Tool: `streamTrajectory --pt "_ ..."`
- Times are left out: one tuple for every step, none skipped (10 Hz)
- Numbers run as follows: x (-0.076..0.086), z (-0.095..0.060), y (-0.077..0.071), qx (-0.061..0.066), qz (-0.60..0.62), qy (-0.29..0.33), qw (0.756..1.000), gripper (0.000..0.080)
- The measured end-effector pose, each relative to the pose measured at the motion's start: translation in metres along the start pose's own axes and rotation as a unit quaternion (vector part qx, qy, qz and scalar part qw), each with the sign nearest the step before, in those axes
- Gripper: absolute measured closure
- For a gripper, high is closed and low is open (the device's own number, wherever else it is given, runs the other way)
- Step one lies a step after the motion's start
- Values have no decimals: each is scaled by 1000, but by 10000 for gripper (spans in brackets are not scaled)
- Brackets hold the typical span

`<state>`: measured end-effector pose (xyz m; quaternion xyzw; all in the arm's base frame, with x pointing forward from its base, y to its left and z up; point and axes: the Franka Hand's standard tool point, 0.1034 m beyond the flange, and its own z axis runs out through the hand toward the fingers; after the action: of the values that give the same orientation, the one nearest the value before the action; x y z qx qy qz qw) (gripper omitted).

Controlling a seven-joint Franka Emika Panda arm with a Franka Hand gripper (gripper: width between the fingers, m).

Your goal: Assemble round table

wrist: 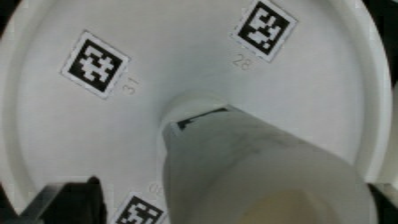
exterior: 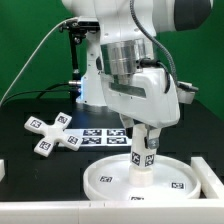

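Disc (exterior: 100, 182) sits near-centre on the worktop (exterior: 30, 160), my fingers (wrist: 71, 205) are open around the upright leg (exterior: 143, 150) at its top, so I'd next screw it in; base (exterior: 52, 133) lies far-left.

Exterior view. Green backdrop (exterior: 30, 40) is hanging across the upper left and upper right of the frame, flat and unpatterned. Black table (exterior: 25, 150) is filling the lower half, matte, showing no glare. The marker board (exterior: 100, 134) is lying flat on it at mid-frame, partly covered. A thin pale cable (exterior: 32, 65) is slanting across the backdrop at upper left. A pale strip (exterior: 50, 216) is running along the bottom edge. Light is falling evenly.
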<state>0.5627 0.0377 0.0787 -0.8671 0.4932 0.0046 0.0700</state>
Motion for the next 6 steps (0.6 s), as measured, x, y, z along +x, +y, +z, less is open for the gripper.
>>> streamTrajectory --pt "-3 -1 -2 -8 -84 0 996 154" --pt "-6 -1 -3 -10 -139 1 990 154" --pt "-4 0 -2 -10 -161 1 987 151" --pt "-4 0 -1 -11 -198 0 980 151" --pt "-3 0 -1 -17 -265 3 964 151" --pt "-3 1 0 -29 -351 5 936 151"
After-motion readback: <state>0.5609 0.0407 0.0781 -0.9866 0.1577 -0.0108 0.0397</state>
